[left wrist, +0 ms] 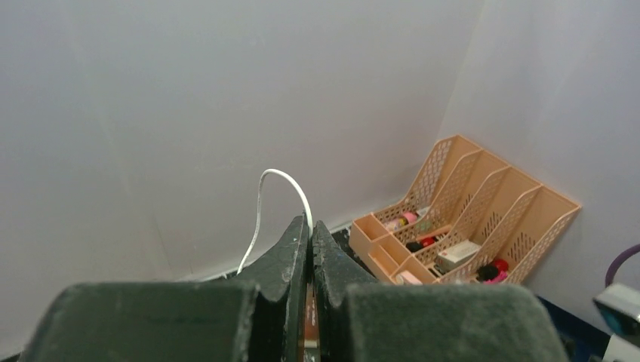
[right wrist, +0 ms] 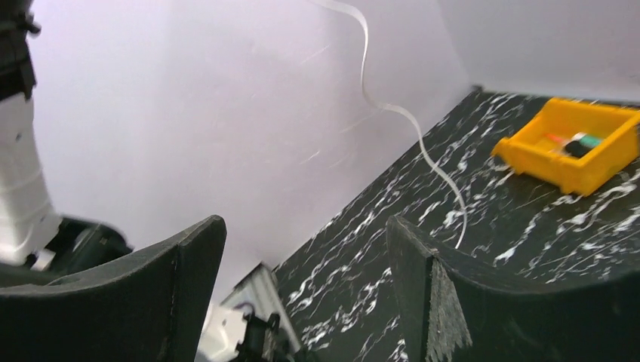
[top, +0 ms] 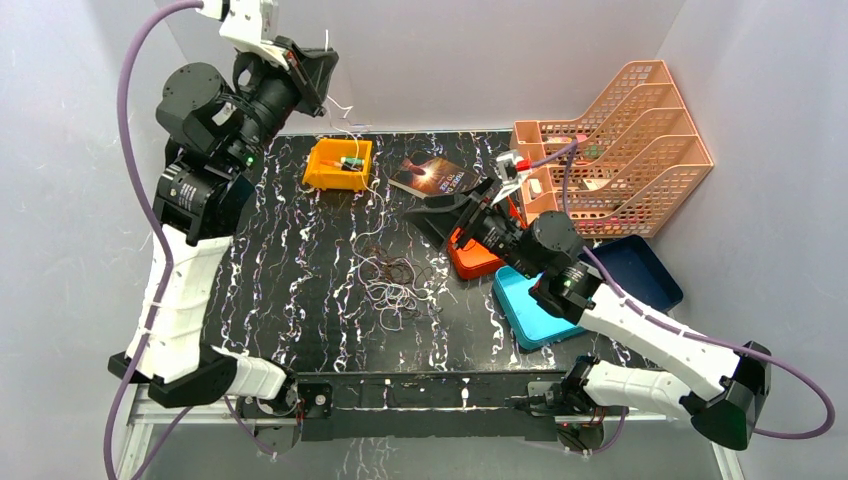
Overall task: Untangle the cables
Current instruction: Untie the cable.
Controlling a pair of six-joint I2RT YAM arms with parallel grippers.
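Note:
The cables (top: 390,280) lie as a loose tangle of thin dark and whitish loops on the black marbled table (top: 300,260). One whitish cable (left wrist: 283,177) rises from the tangle to my left gripper (top: 322,62), which is lifted high at the back left. In the left wrist view that gripper (left wrist: 310,222) is shut on the whitish cable, which arcs out above its tips. My right gripper (top: 430,225) hovers just right of the tangle. Its jaws stand open in the right wrist view (right wrist: 304,226) with nothing between them, and the whitish cable (right wrist: 423,143) hangs ahead.
A yellow bin (top: 338,163) and a book (top: 432,176) sit at the back. A peach file organiser (top: 620,140) stands at the back right. An orange-red bin (top: 472,262), a teal tray (top: 530,310) and a dark blue tray (top: 640,270) lie under the right arm.

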